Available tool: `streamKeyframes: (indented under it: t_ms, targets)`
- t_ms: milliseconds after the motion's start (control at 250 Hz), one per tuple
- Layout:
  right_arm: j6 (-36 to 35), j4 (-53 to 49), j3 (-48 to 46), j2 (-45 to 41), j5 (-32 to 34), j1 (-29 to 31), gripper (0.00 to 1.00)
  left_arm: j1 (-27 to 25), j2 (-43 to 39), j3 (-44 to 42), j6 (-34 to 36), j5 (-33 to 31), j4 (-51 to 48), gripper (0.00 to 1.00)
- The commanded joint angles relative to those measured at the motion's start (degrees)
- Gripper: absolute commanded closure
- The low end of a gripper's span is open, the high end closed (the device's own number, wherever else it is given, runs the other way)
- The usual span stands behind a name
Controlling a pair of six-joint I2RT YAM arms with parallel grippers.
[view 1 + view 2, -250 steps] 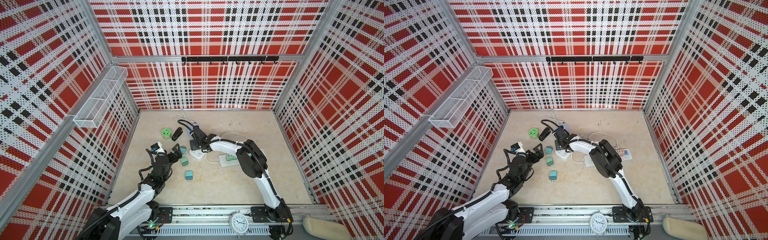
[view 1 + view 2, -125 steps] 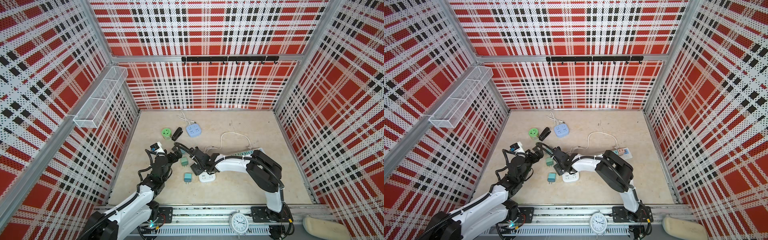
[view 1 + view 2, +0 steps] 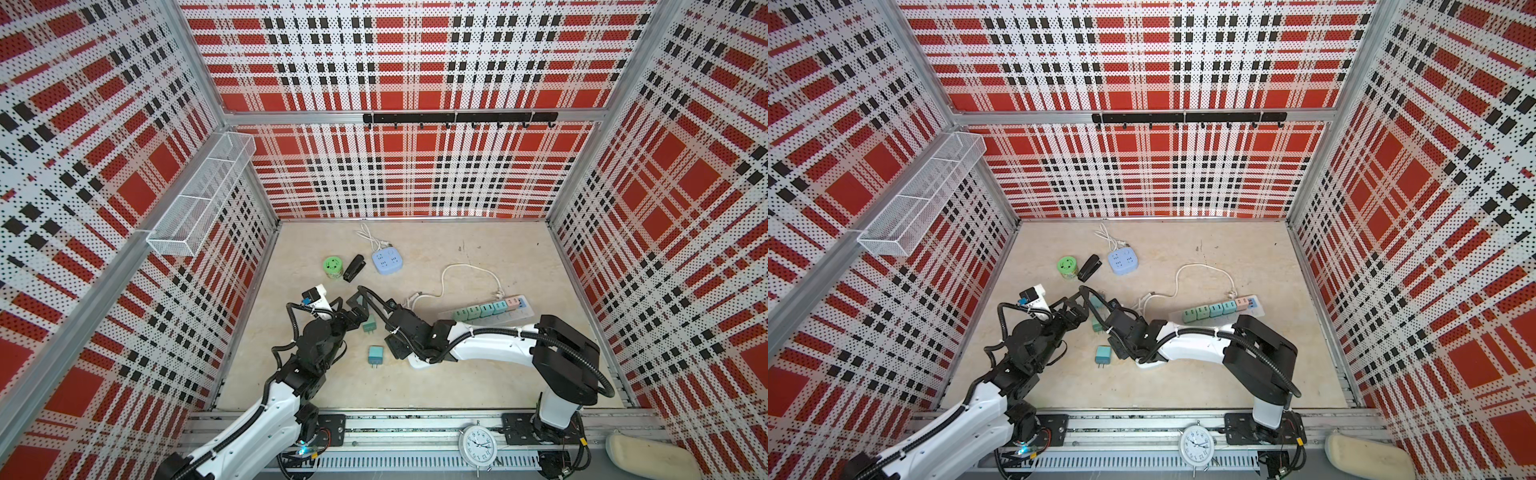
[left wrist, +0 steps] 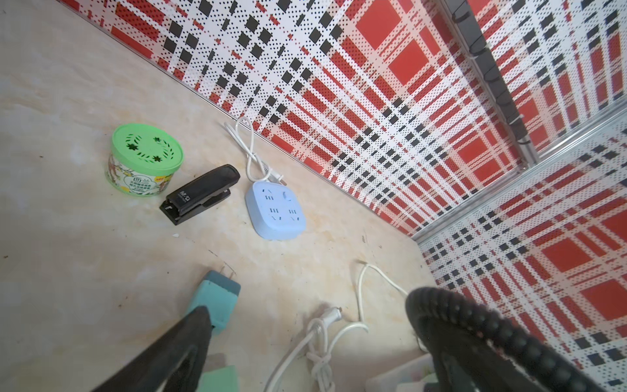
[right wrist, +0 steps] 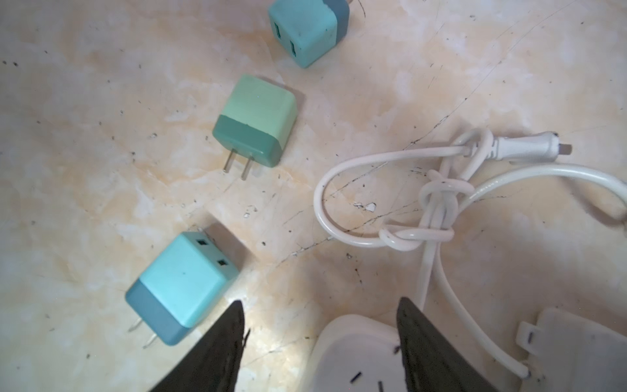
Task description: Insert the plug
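change: right gripper [image 5: 319, 300] dragged the white socket [image 5: 356, 353] forward beside 3 loose plugs [image 5: 254, 118], jaws now spread, socket apparently released | left gripper [image 3: 355, 309] spread wide near teal plug [image 4: 217, 298] on bench [image 5: 101, 101] | insertion can start

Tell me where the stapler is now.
In both top views the stapler lies near the back left, between the green tin and the blue socket.

Red plaid walls [image 3: 415, 62]; beige marbled floor [image 3: 415, 395]
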Motion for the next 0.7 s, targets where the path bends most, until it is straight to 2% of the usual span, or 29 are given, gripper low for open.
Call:
streamKeyframes:
  t_ms: [0,88,176,208,244,304,380,428,484,580,696]
  targets:
    - [10.04,3.55,0.1,-2.62,8.57,6.25,0.3,4.8,-0.15,2.73,-18.12,-32.6,-25.02,0.01]
    - [14.58,6.38,0.38,-0.14,9.07,7.8,0.3,5.28,-0.44,4.89,-25.32,-35.91,-33.98,0.01]
    - [16.32,9.46,1.05,2.28,8.01,8.47,0.3,5.38,-0.51,4.81,-25.69,-35.11,-33.75,0.01]
    - [16.41,9.95,1.67,3.04,7.63,8.45,0.3,5.38,-0.76,4.19,-22.84,-33.56,-30.78,0.01]
    - [16.08,9.84,2.55,4.08,7.28,8.43,0.3,5.36,-1.4,2.43,-15.44,-29.93,-23.78,0.01]
    - [15.2,7.32,5.33,6.09,7.4,8.38,0.3,5.38,-2.95,-1.26,-2.07,-19.37,-9.3,0.01]
    - [14.65,3.81,8.77,8.24,8.43,8.25,0.3,5.3,-5.16,-4.9,6.45,-6.5,2.99,0.01]
    - [14.78,3.37,9.74,9.04,7.91,7.57,0.3,5.11,-6.26,-6.24,10.02,-0.59,7.53,0.01]
    - [14.96,4.71,9.76,9.36,4.6,5.91,0.3,4.76,-7.19,-6.5,12.82,3.2,9.23,0.01]
    - [15.12,8.56,8.87,9.28,-0.95,2.45,0.33,4.14,-7.29,-5.89,15.39,6.8,9.85,0.01]
    - [14.62,9.27,9.95,9.51,-4.44,-0.44,0.33,3.52,-6.45,-5.97,16.95,9.12,12.06,0.01]
